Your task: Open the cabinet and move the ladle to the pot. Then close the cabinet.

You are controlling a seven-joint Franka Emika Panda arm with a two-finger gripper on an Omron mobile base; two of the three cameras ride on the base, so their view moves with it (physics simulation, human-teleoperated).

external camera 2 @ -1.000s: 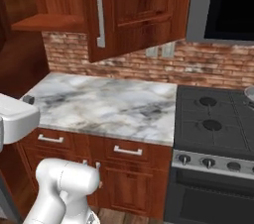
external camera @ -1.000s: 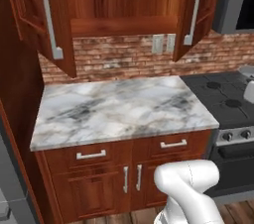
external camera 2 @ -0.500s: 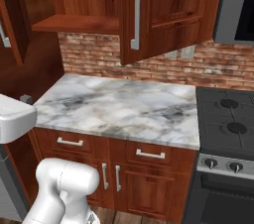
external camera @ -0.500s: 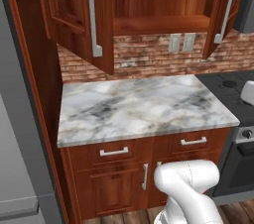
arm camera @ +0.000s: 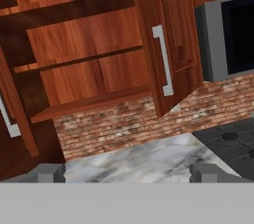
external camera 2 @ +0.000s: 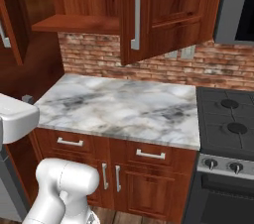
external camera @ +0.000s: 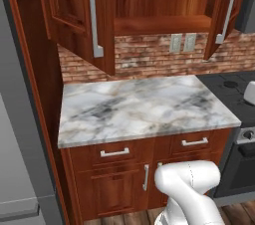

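Ahead, above the wide-open, empty gripper [arm camera: 126,173], the cabinet [arm camera: 89,49] stands open.

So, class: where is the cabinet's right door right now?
The right door hangs swung open over the marble counter in the right base view, beside the bare cabinet shelf and left of the stove.

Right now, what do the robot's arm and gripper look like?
The arm is glossy white with smooth, rounded, tube-like segments; no cables are visible. In the hand view, the gripper shows as two small blocky dark grey fingertips.
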